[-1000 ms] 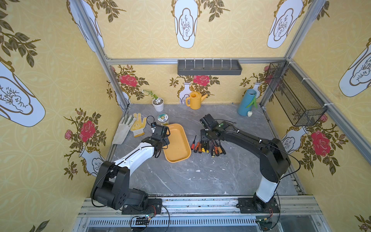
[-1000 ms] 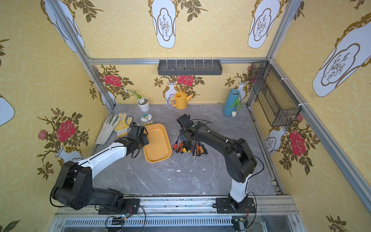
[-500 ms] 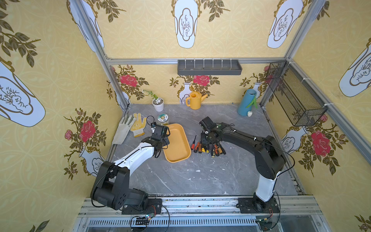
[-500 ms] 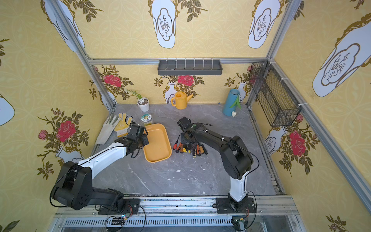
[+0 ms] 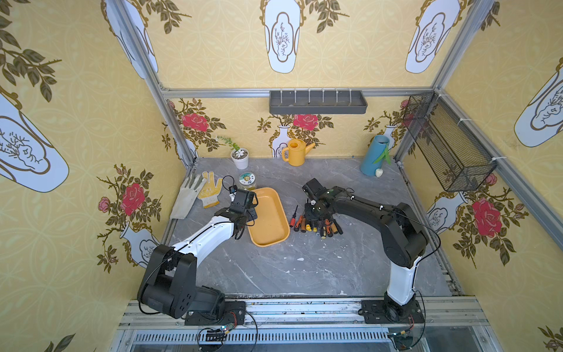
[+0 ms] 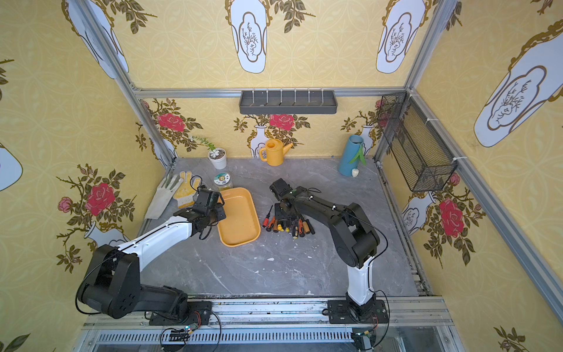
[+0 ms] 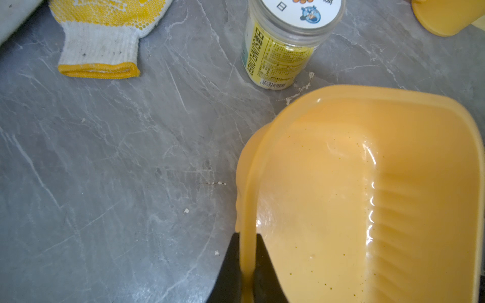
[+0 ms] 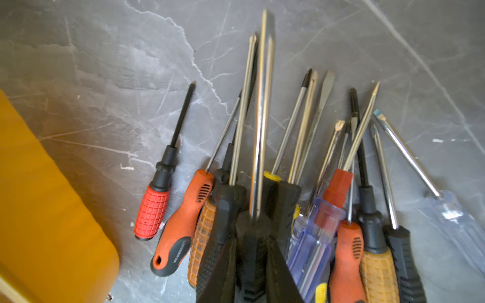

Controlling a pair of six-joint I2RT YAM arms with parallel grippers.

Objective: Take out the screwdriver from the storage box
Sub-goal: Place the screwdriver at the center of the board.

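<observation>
The storage box (image 5: 269, 220) (image 6: 239, 218) is a shallow yellow-orange tub, and its inside (image 7: 315, 183) shows nothing in it. My left gripper (image 7: 246, 236) (image 5: 251, 217) is shut on the tub's long left rim, one finger inside and one outside. Several screwdrivers (image 5: 316, 225) (image 6: 288, 226) lie in a fan on the grey table right of the tub. My right gripper (image 8: 252, 240) (image 5: 313, 213) is shut on a black-handled screwdriver (image 8: 258, 131) whose long steel shaft points out over the pile.
Behind the tub stands a labelled jar (image 5: 247, 181) (image 7: 283, 44), and two work gloves (image 5: 198, 192) lie to the left. Along the back wall are a small plant pot (image 5: 240, 158), a yellow watering can (image 5: 296, 156) and a blue vase (image 5: 374, 158). A grey wall tray (image 5: 316, 103) and a mesh basket (image 5: 447, 146) hang above.
The right arm's elbow has swung a little to the left, and its wrist has barely moved over the pile. The left arm and tub have stayed where they were.
</observation>
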